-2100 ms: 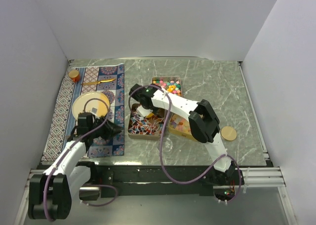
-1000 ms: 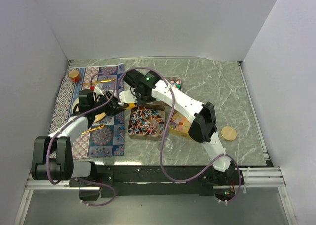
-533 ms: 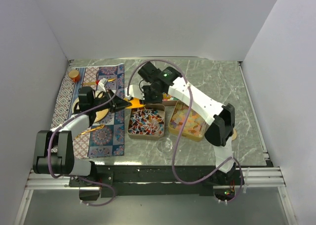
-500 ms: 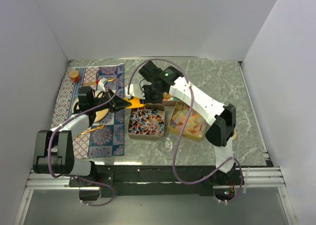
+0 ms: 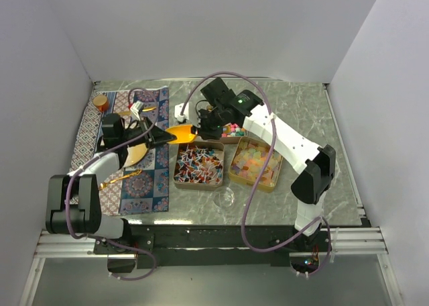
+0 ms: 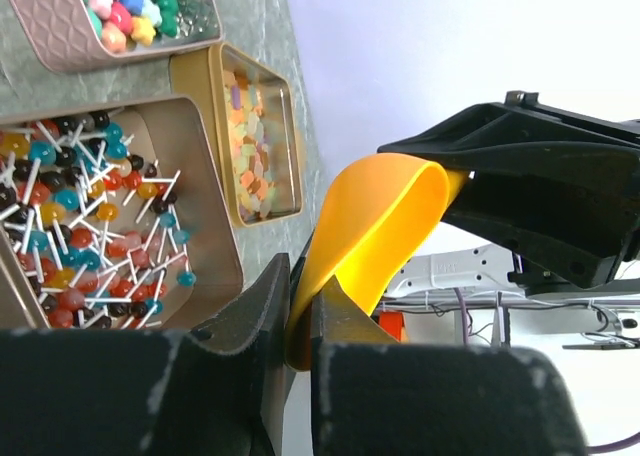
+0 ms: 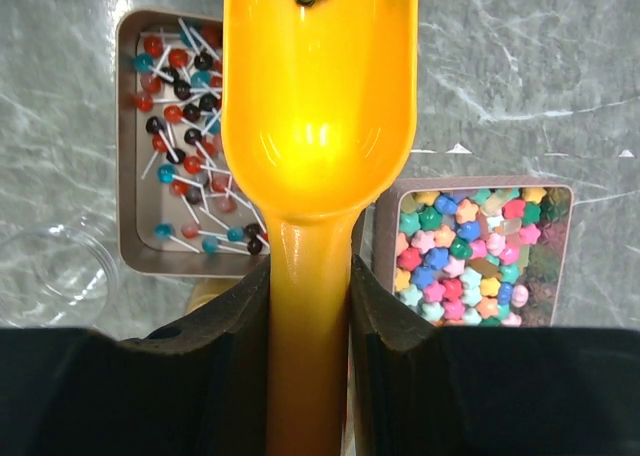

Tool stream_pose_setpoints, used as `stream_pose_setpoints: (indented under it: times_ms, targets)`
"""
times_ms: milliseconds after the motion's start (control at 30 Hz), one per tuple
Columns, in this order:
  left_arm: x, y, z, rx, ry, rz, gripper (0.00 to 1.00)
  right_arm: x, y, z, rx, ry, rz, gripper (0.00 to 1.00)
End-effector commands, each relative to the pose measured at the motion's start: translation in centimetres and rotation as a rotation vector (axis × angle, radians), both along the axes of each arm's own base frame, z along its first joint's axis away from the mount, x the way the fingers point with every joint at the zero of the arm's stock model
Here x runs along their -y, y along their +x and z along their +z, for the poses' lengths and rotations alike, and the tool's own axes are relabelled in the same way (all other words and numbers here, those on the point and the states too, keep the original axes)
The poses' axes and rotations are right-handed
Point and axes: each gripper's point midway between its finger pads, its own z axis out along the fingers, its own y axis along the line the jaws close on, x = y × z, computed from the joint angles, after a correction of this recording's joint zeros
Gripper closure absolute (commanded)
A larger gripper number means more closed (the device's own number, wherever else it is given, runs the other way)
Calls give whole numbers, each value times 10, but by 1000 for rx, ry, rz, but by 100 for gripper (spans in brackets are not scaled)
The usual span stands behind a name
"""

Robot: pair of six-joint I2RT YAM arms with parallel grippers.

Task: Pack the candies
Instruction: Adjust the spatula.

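A yellow scoop point(image 5: 181, 133) hangs above the table between both arms, empty. My left gripper point(image 5: 163, 137) point(image 6: 300, 288) is shut on the front rim of the scoop's bowl point(image 6: 375, 216). My right gripper point(image 5: 201, 129) point(image 7: 310, 276) is shut on the scoop's handle point(image 7: 309, 336). The candies lie in three tins below: small ball lollipops on white sticks point(image 5: 199, 164) point(image 7: 190, 146), translucent yellow and orange squares point(image 5: 255, 161) point(image 6: 255, 136), and multicolour star pieces point(image 5: 233, 128) point(image 7: 480, 251), partly hidden by the right arm.
A clear plastic cup point(image 5: 224, 198) point(image 7: 50, 276) stands in front of the tins. On the patterned mat point(image 5: 151, 185) at the left are a gold plate point(image 5: 134, 153), a gold spoon point(image 5: 120, 180) and a small orange jar point(image 5: 100, 103).
My left jaws have closed on the scoop's rim. The right arm has moved up, and the scoop has risen slightly toward the back with both grippers.
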Motion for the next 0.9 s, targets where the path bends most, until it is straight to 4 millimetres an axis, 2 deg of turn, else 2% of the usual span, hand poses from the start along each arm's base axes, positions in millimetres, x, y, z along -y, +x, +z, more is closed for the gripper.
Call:
stream_pose_setpoints:
  times_ms: [0, 33, 67, 100, 133, 167, 200, 233, 300, 333, 400, 433, 500, 533, 600, 667, 700, 767, 833, 867]
  targets:
    - [-24, 30, -36, -43, 110, 168, 86, -41, -40, 155, 151, 466, 197, 100]
    - [-38, 38, -26, -28, 102, 213, 71, -40, -35, 146, 148, 432, 193, 100]
    - [-49, 43, -17, -18, 95, 243, 60, -35, -31, 138, 161, 391, 186, 100]
    - [-60, 43, -1, 0, 98, 287, 51, -22, -26, 118, 167, 312, 199, 100]
    - [-78, 48, 16, 43, 113, 347, 48, -11, -19, 108, 183, 262, 179, 100]
    - [-84, 47, 25, 67, 136, 380, 45, -2, -15, 96, 188, 216, 180, 100]
    - [-95, 42, 41, 131, 199, 457, 36, 11, -13, 72, 188, 127, 223, 100]
    - [-97, 38, 46, 158, 223, 484, 32, 27, -2, 56, 201, 46, 212, 100]
    - [-102, 26, 50, 146, 236, 556, 22, 51, 1, 28, 207, -104, 295, 100]
    - [-102, 21, 35, 91, 243, 570, 19, 64, 12, 16, 219, -187, 291, 100]
    - [-106, 12, 15, 3, 260, 615, 18, 81, 18, 1, 243, -314, 356, 100]
    - [-110, 5, -13, -79, 283, 645, 18, 85, 23, -8, 243, -364, 377, 100]
    - [-119, -7, -44, -194, 332, 706, 20, 99, 36, -14, 290, -478, 403, 100]
    - [-125, -21, -75, -311, 372, 739, 20, 100, 42, -20, 295, -518, 413, 100]
    - [-123, -41, -108, -440, 375, 753, 21, 105, 53, -26, 340, -628, 425, 100]
    - [-127, -47, -114, -454, 369, 786, 20, 101, 57, -38, 349, -685, 441, 100]
    - [-125, -50, -115, -446, 370, 780, 21, 100, 62, -38, 370, -713, 427, 100]
    - [-121, -56, -118, -461, 364, 764, 22, 101, 64, -50, 362, -769, 431, 100]
    - [-119, -62, -123, -480, 368, 768, 23, 95, 69, -50, 419, -799, 409, 100]
    - [-115, -62, -121, -473, 359, 755, 24, 100, 68, -64, 421, -826, 414, 100]
